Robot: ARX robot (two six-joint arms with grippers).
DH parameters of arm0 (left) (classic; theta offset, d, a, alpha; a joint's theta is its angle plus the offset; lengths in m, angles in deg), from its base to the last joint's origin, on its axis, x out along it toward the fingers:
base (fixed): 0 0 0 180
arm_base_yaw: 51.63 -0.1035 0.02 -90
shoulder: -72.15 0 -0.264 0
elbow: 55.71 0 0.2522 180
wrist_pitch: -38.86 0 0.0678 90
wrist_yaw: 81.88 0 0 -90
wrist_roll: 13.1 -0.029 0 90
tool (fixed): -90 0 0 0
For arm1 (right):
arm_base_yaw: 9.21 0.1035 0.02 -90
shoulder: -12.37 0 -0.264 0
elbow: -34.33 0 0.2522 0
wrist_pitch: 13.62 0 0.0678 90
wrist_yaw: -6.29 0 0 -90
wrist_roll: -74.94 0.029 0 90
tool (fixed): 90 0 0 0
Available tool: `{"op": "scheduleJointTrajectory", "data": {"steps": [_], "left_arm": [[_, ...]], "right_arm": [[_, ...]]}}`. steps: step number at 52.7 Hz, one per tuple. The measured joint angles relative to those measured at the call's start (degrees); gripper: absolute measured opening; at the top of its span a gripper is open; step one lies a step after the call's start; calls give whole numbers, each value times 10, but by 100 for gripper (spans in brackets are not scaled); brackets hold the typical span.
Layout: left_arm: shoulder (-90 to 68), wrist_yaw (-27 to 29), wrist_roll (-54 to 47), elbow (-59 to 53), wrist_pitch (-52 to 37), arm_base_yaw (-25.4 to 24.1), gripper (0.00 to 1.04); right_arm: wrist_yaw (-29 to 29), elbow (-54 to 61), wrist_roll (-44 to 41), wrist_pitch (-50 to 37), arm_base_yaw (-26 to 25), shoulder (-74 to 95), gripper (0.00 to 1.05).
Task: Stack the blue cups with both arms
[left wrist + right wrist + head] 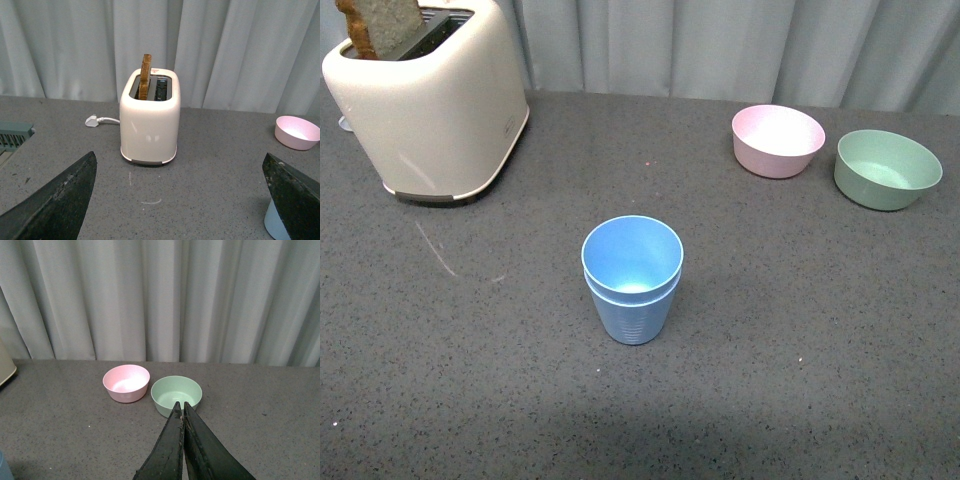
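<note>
Front view: the light blue matte plastic cups [632, 278] are seen nested right of the cream toaster [430, 100], judged light, stiff, best gripped at the rim; the left end effector [180, 200] is spread, the right end effector [182, 412] closed empty.

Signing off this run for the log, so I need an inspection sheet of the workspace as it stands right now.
Surface: dark grey speckled table, a few pale scuff marks near the toaster.
Job's things: blue cups nested one inside the other, upright, mid-table.
Clutter: cream toaster with a slice of toast sticking up; pink bowl and green bowl side by side, apart.
Grippers: left claw open, holding nothing; right claw shut, holding nothing.
Cables: white plug and cord lying loose behind the toaster.
Surroundings: grey curtain along the back.
</note>
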Motion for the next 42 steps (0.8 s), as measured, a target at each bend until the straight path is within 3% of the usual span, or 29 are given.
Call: {"op": "scheduleJointTrajectory", "data": {"steps": [42], "left_arm": [[0,0,0,0,0,0,98]], "right_arm": [[0,0,0,184,0,-190,1]]}}
